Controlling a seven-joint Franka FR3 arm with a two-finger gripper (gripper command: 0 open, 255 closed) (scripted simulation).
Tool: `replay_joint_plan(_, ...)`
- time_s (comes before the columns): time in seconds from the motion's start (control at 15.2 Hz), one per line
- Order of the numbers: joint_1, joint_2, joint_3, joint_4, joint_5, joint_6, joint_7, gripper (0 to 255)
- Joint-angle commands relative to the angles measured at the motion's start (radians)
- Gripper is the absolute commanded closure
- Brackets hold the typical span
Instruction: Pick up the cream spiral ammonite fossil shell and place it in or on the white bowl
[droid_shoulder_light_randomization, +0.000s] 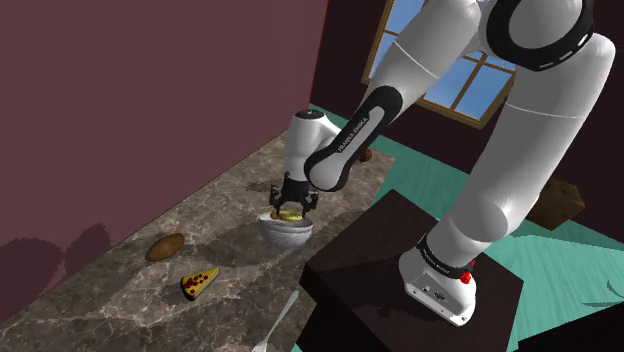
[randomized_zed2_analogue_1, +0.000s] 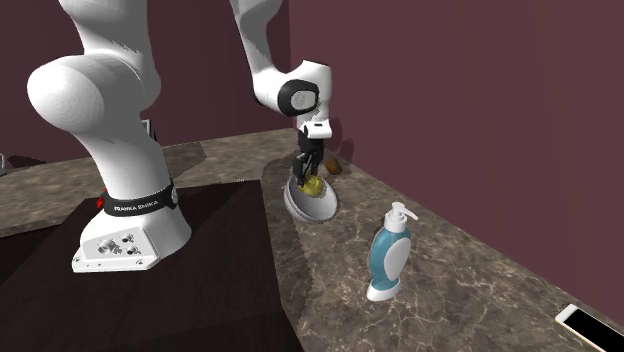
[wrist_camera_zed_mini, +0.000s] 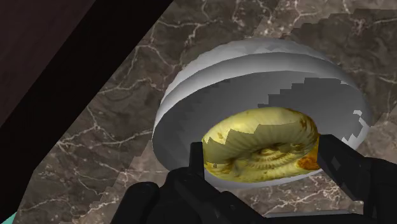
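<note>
My gripper was closed on the shell. In the wrist view one black finger pressed against one edge of it and the other finger against the opposite edge, with the yellowish, brown-flecked spiral clasped between them. The shell was held at the mouth of the bowl, a pale grey-white bowl with a stepped outer wall. Part of the shell's outline cut into the bowl's inner surface.

In the shoulder view my gripper pointed straight down over the bowl, and the shell showed as a yellow patch just above the rim. The bowl stood on the dark veined counter, near the corner of the dark stand. A brown roll lay toward that view's left, apart from the bowl. A wedge of pizza lay below the roll, and a pale fork lay by the counter's near edge.

In the second exterior view the gripper held the shell in the mouth of the bowl, which seemed tipped toward the camera. A blue and white soap dispenser stood upright on the counter, nearer the camera than the bowl and apart from it. A white phone lay at that view's lower right corner.
</note>
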Motion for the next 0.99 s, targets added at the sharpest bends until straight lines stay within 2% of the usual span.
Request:
replay_joint_plan(0.0,0.02,0.039,-0.027,0.004,-0.037,0.029,0.026,255)
replay_joint_plan(0.2,0.047,0.082,-0.063,0.013,-0.075,0.062,0.051,255)
replay_joint_plan(0.33,0.041,0.073,-0.056,0.012,-0.066,0.054,0.044,255)
replay_joint_plan(0.4,0.041,0.073,-0.056,0.012,-0.066,0.054,0.044,0)
replay_joint_plan(0.59,0.058,0.222,-0.087,0.362,0.071,-0.405,0.247,0)
replay_joint_plan(0.79,0.069,0.45,-0.161,0.744,0.179,-0.788,0.475,0)
replay_joint_plan(0.86,0.066,0.525,-0.182,0.857,0.214,-0.889,0.546,0)
replay_joint_plan(0.92,0.066,0.526,-0.18,0.845,0.214,-0.876,0.546,0)
